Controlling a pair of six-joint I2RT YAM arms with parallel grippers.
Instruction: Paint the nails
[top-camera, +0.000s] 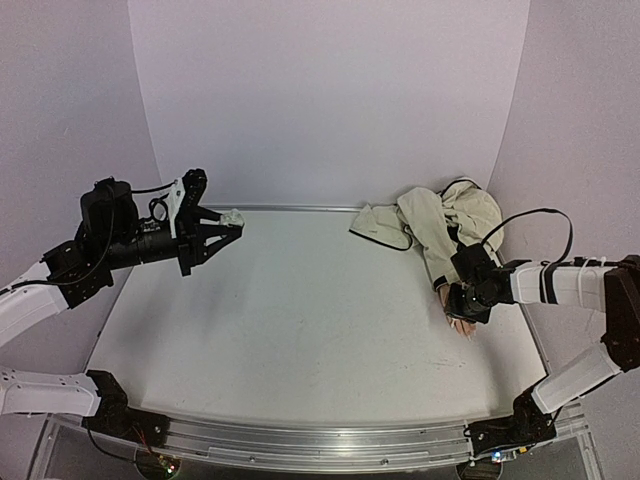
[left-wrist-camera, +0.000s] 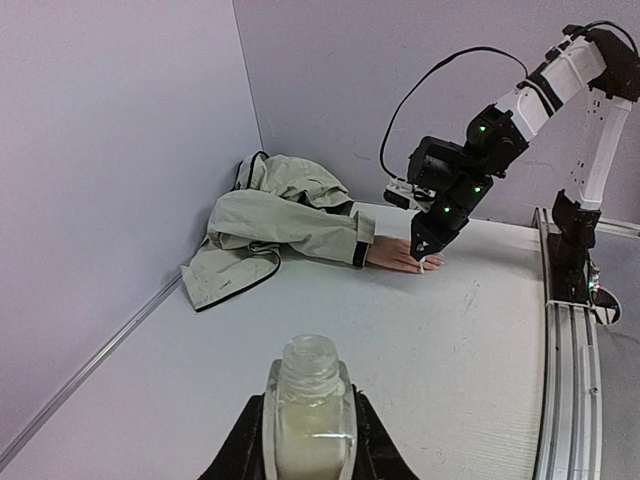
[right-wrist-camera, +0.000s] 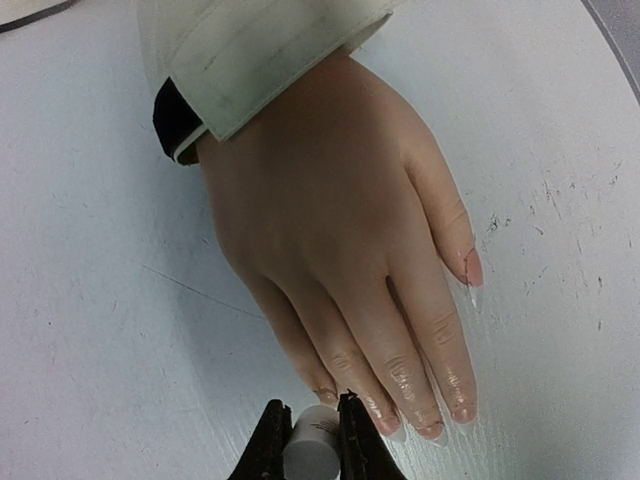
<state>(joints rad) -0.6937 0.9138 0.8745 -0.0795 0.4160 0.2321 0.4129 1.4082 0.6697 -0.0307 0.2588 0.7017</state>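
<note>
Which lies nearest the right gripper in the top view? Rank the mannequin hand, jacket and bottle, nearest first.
1. mannequin hand: directly under the right gripper.
2. jacket: bunched in the far right corner.
3. bottle: far left, held in the left gripper.

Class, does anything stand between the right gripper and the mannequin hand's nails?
Nothing visible does. The right gripper, shut on a small white cap, sits close beside the nails; the beige sleeve lies back at the wrist.
</note>
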